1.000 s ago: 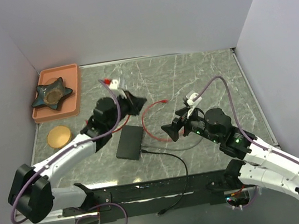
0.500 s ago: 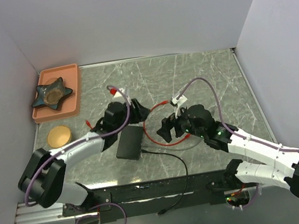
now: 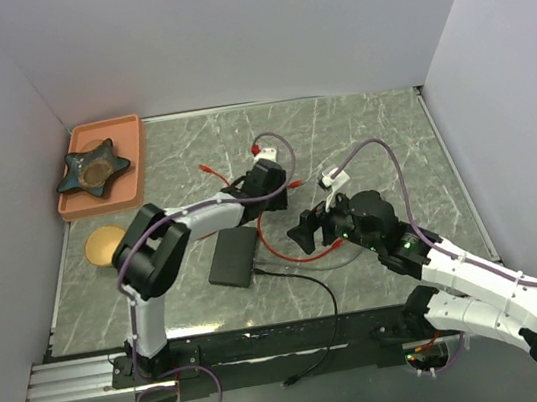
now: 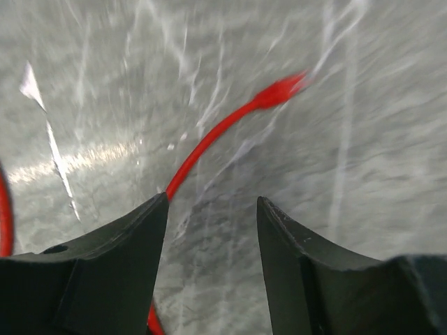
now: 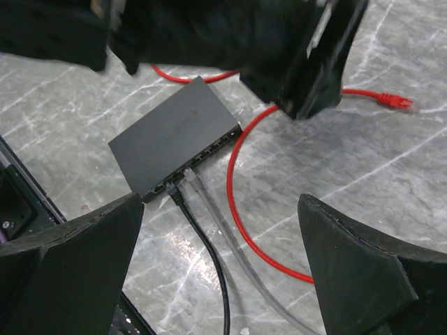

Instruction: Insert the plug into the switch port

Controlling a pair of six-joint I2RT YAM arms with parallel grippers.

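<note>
One red plastic plug [image 4: 283,89] on red cable [image 4: 209,139] lies uninserted on grey marble table [image 4: 377,139], ahead of left gripper [image 4: 211,201]; fingers parted, empty. Flat matte-black switch box [image 5: 174,132], port row [image 5: 206,155] on near edge, ahead between right gripper [image 5: 220,202] fingers; spread wide, empty.
</note>
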